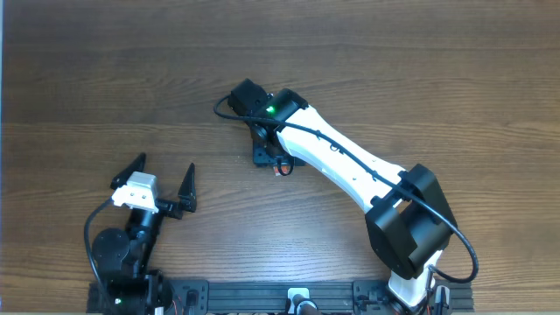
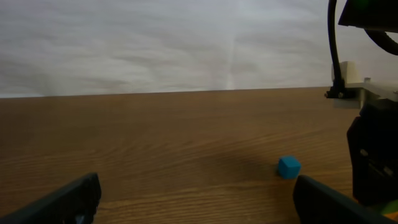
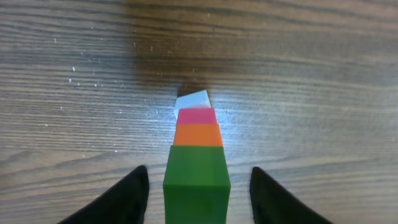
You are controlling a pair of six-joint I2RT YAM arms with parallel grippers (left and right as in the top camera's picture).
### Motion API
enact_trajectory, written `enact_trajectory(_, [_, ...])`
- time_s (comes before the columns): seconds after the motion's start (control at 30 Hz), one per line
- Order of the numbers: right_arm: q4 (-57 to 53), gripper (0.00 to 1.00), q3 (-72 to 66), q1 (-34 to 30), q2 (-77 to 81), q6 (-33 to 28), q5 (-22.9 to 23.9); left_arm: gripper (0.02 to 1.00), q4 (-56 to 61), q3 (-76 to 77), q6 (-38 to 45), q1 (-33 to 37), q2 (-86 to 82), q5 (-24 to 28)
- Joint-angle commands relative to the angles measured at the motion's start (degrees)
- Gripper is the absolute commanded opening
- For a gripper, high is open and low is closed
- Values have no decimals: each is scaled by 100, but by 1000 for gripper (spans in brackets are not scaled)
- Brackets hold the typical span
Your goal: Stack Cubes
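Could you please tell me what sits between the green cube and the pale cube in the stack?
An orange cube, then a pink cube beneath it, as the right wrist view shows.

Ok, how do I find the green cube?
Look at the wooden table, then the right gripper hanging over it. Between its open fingers stands a stack of cubes. The green cube is the top one, above the orange cube, the pink cube and a pale cube.

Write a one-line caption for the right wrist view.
Open right gripper flanks a four-cube stack, top down: green cube, orange cube, pink cube, pale cube.
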Motion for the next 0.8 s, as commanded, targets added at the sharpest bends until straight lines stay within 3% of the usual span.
enact_trajectory(0.03, [-7,682,-39,35,-103,0,50,1000,-4,-28,66,35,-35,57])
enact_trajectory(0.37, [59,991,-31,28,-103,0,50,1000,-4,-28,66,35,-35,57])
enact_trajectory(0.63, [-551,993,1123,-149,-85,-514,374,1000,-4,-28,66,35,-35,57])
enact_trajectory(0.8, [-807,993,1943,-531,221,-826,341,1000,-4,-28,66,35,-35,57])
